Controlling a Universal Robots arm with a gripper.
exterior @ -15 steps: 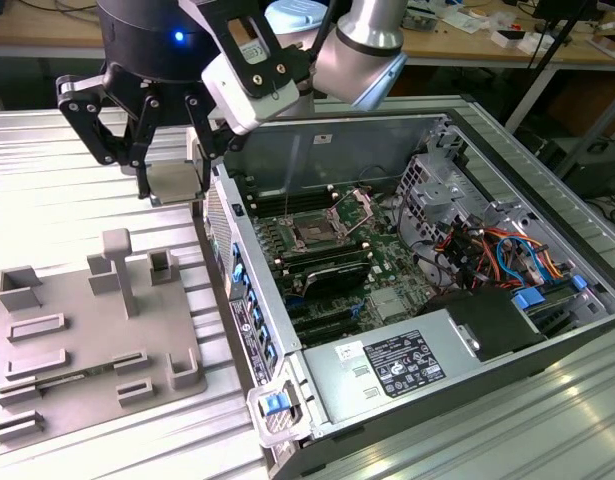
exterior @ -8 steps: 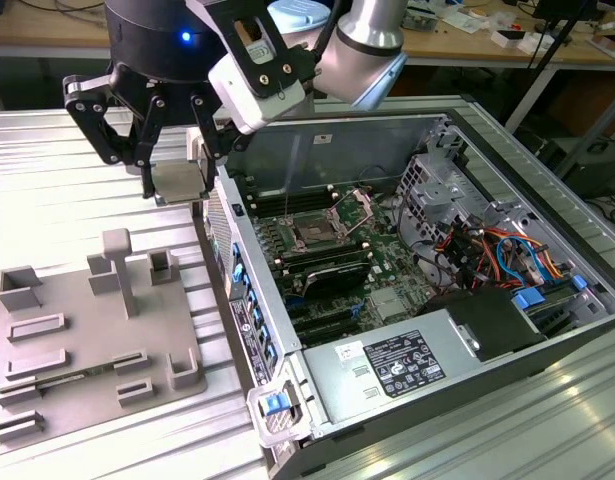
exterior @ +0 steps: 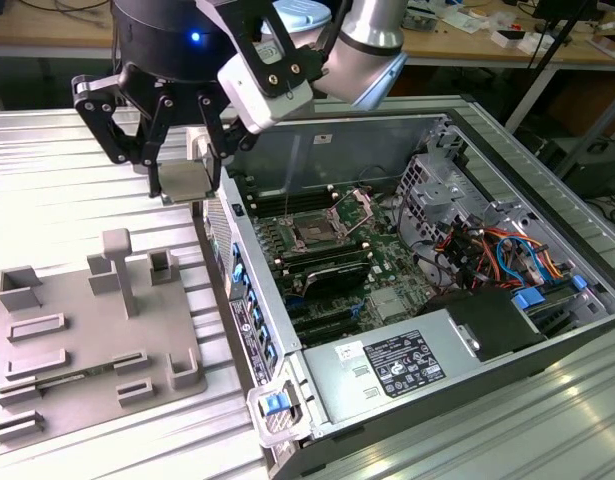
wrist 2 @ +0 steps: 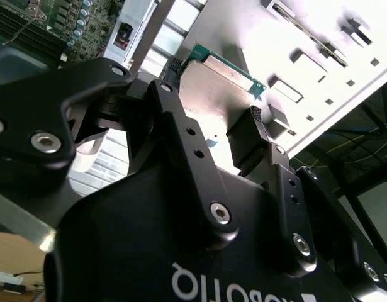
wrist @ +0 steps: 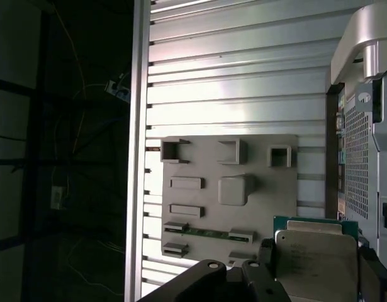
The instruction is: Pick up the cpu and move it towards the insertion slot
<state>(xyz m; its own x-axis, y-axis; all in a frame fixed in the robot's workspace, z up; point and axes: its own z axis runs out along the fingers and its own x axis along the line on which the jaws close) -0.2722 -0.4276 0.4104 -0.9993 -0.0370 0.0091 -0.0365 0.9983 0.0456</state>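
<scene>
While the end effector [exterior: 185, 180] is clamped on two edges of the cpu [exterior: 183, 176], the chip hangs flat just outside the open computer case [exterior: 387, 130]; the insertion slot [exterior: 315, 232] lies inside that case; the grey fixture plate [exterior: 77, 350] rests on the worktop [exterior: 67, 170] beside the case.

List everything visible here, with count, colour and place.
ribbed metal table: one, silvery, underneath.
open metal computer case: one, grey, exterior view's right.
large plastic fixture plate: one, grey, on the table, exterior view's left.
labelled power-supply box: one, silver, inside the case.
square metal-framed insertion slot: one, shiny, dark-centred, inside the case.
small flat square cpu: one, silvery-white, green-edged, held above the table beside the case.
gripper: one, black fingers shut on the cpu.
</scene>
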